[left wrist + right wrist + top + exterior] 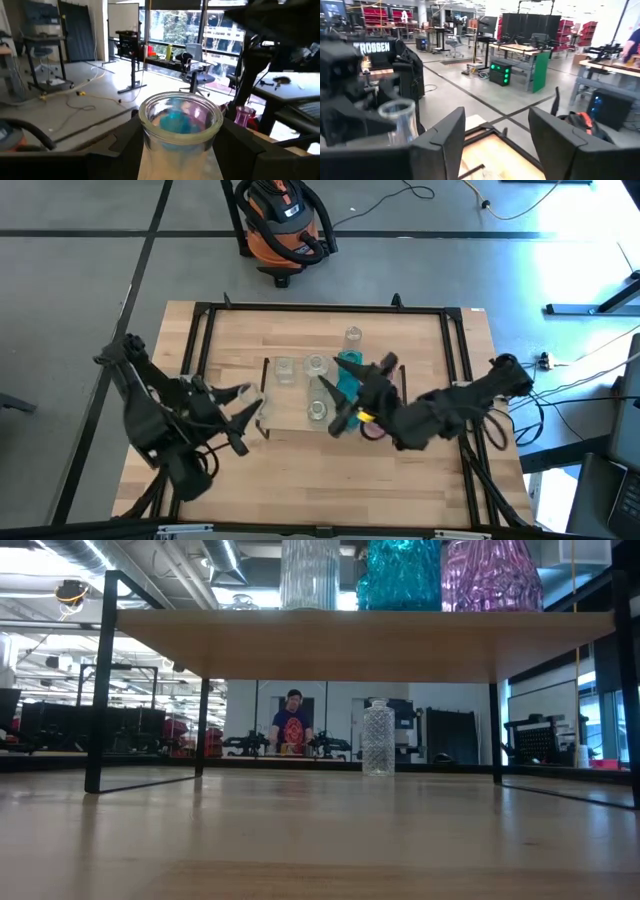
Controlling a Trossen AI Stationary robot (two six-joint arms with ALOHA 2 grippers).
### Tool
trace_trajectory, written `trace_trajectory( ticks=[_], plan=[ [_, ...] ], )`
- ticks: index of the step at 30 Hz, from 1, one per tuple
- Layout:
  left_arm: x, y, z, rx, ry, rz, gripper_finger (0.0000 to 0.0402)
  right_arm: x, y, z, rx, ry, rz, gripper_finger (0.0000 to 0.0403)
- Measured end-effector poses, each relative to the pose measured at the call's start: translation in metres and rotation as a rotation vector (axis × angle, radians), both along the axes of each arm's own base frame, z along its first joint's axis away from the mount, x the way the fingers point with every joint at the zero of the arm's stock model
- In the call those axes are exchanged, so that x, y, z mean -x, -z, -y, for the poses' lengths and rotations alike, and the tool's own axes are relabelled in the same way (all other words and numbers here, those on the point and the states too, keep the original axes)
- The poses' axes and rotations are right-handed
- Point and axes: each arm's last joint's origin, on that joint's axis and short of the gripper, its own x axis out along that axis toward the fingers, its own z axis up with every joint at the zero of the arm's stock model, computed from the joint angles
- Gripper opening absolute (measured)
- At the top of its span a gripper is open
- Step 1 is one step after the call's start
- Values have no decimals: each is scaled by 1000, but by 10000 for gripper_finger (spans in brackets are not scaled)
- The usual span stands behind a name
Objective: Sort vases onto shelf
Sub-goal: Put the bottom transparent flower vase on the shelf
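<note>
Two arms flank shelf (290,415). Your left gripper (243,405) clamps upright clear vase (180,127) at shelf's left edge; shelf lies rightward. Right gripper (345,420) beside teal vase, fingers apart, empty.

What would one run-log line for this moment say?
left pincer: grips clear vase at left end of shelf | right pincer: open, empty, over shelf | on shelf: teal vase, pink vase

Grey floor (90,290), orange shop vacuum (283,222), bright windows (175,25)
</note>
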Motion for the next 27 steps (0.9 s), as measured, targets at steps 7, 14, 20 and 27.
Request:
trace_trajectory(
  ticks=[7, 14, 20, 27],
  plan=[
    [-3, 55, -2, 29, -21, 48, 190, 20, -7, -9, 34, 55, -21, 177],
    [-11, 67, -13, 34, -73, 39, 190, 22, -8, -11, 39, 58, -24, 177],
    [-16, 69, -18, 65, -91, -29, 190, 22, -8, -10, 51, 60, -33, 177],
    [-15, 65, -12, 94, -65, -5, 190, 22, -8, -10, 75, 60, -52, 177]
  ],
)
